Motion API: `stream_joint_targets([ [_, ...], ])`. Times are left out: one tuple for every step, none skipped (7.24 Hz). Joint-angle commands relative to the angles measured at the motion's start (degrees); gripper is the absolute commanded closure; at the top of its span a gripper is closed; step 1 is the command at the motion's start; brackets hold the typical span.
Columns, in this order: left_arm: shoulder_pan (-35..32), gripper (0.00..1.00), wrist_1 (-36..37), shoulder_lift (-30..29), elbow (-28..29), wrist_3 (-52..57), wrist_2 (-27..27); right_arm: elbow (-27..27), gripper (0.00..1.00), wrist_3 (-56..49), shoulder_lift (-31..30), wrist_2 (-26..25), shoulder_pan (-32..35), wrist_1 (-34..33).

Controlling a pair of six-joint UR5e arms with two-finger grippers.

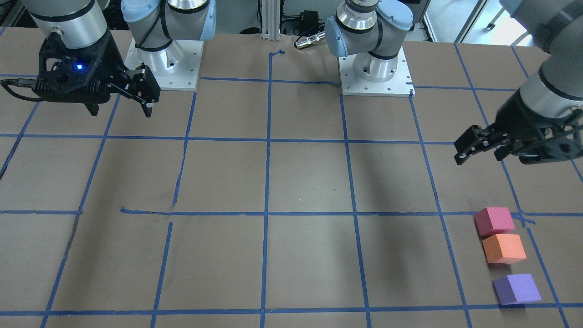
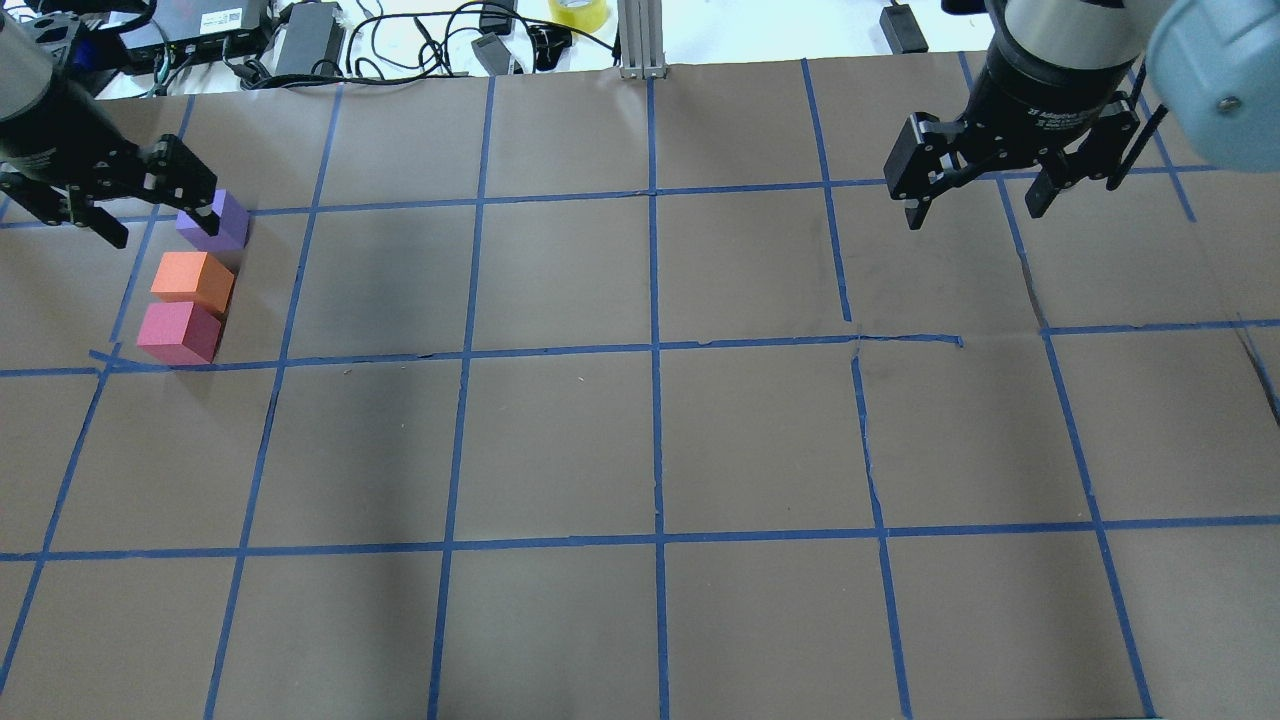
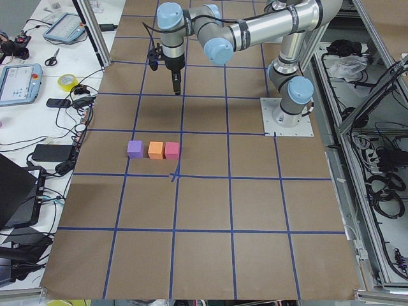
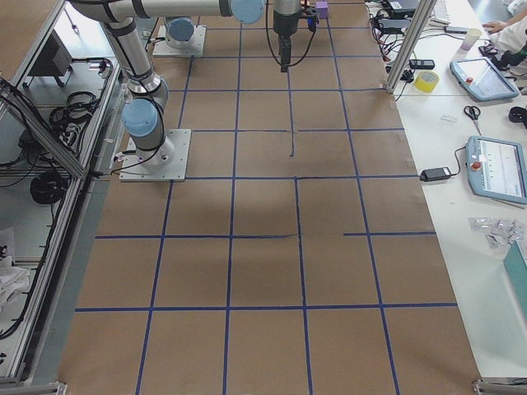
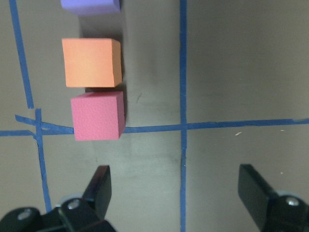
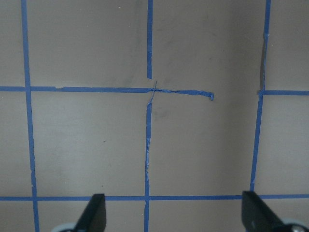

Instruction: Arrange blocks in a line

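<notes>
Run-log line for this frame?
blocks: purple block, orange block, pink block lined up | left gripper: open, empty, near row | right gripper: open, empty, away

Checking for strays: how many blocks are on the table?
3, in a row by the left gripper: purple block, orange block, pinkish red block. None apparently hidden.

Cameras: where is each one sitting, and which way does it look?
Front-facing: across the table, facing the robot; shows both bases, left gripper, right gripper.
Overhead: behind the robot, looking down; both grippers, blocks at left.
Exterior left: table end near the blocks; left arm.
Exterior right: the opposite end; right arm.
Left wrist: down past its fingers at the blocks.
Right wrist: down at tape lines.
Shared: front-facing and overhead both see all three blocks.
</notes>
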Motion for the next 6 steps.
stream_joint_targets([
  [-15.5, 0.00, 0.1, -0.5, 1.2, -21.4, 0.4, 0.0, 0.00, 0.1, 0.0, 0.0, 0.0, 0.0],
  [-20.3, 0.00, 0.8, -1.1, 1.6, -23.1, 0.5, 0.0, 0.00, 0.1, 0.0, 0.0, 0.0, 0.0],
  [-22.6, 0.00, 1.2, -0.8, 1.7, -23.2, 0.5, 0.0, 0.00, 0.0, 0.0, -0.1, 0.0, -0.1],
  [-23.0, 0.00, 1.3, 1.0, 1.9, -23.0, 0.4, 0.0, 0.00, 0.1, 0.0, 0.0, 0.0, -0.1],
  [-22.9, 0.00, 1.3, 1.7, 2.7, -22.8, 0.4, 0.0, 0.00, 0.1, 0.0, -0.1, 0.0, -0.2],
  [-22.5, 0.00, 1.3, 1.2, 2.8, -22.6, 0.3, 0.0, 0.00, 0.1, 0.0, 0.0, 0.0, -0.3],
])
